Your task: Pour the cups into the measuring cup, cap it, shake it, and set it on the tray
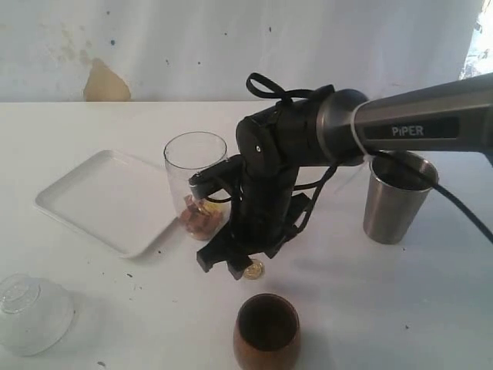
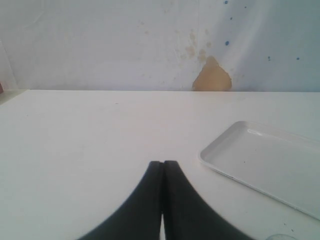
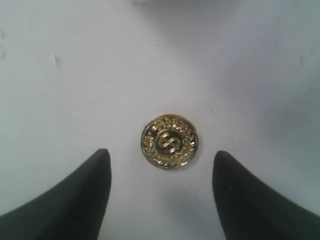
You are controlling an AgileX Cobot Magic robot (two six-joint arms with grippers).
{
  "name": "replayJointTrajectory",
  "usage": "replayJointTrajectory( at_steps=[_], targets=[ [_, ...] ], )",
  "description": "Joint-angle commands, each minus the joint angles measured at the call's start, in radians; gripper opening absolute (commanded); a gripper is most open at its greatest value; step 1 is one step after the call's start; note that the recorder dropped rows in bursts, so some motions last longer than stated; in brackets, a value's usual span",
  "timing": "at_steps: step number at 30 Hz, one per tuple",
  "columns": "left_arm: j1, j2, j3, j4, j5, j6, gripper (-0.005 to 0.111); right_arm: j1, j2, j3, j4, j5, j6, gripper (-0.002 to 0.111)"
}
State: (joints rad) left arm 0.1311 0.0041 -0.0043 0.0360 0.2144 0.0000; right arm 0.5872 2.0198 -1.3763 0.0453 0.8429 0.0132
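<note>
Exterior view, nearest: wooden cup [image 1: 266,333] upright on the tabletop [image 1: 362,301]; off to the left, clear domed lid on the tabletop. Just beyond the wooden cup, gold coin [image 1: 253,270] flat on the tabletop, beneath the right end effector [image 3: 161,154].

Right wrist view only: resolves the embossed face of the gold coin and shows both fingers [image 3: 75,200] spread wide, one on either side of it, neither touching; open, gripping nothing.

Farther back in the exterior view, measuring cup [image 1: 194,166] upright and open-topped behind the right arm [image 1: 416,127], brownish pieces [image 1: 196,216] in its base, just beside the right edge of the tray [image 1: 92,196]; touching or apart, cannot tell. Steel tumbler [image 1: 395,199] upright, well to the right.

Left wrist view only: left end effector [image 2: 162,165] with fingers pressed together, closed on nothing, over the tabletop, tray beyond it.

Farthest, wall [image 1: 308,38] with tan stain [image 1: 105,83], common to exterior and left wrist views.
</note>
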Motion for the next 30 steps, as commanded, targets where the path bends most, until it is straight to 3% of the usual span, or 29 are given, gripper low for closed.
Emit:
replayJointTrajectory(
  at_steps=[1, 20, 23, 28, 30],
  targets=[
    [-0.005, -0.004, 0.004, -0.003, -0.012, 0.000, 0.001, -0.019, 0.014, -0.007, -0.008, 0.007, -0.002, 0.056],
    [-0.005, -0.004, 0.004, -0.003, -0.012, 0.000, 0.001, -0.019, 0.061, 0.005, 0.008, -0.014, -0.013, 0.054],
    [-0.005, -0.004, 0.004, -0.003, -0.012, 0.000, 0.001, -0.019, 0.063, 0.005, 0.003, -0.021, -0.013, 0.041],
    [-0.005, -0.004, 0.004, -0.003, -0.012, 0.000, 0.001, -0.019, 0.063, 0.005, -0.021, -0.021, -0.013, 0.003],
    [-0.005, -0.004, 0.004, -0.003, -0.012, 0.000, 0.001, -0.019, 0.056, 0.005, -0.034, -0.015, -0.013, 0.000]
  ],
)
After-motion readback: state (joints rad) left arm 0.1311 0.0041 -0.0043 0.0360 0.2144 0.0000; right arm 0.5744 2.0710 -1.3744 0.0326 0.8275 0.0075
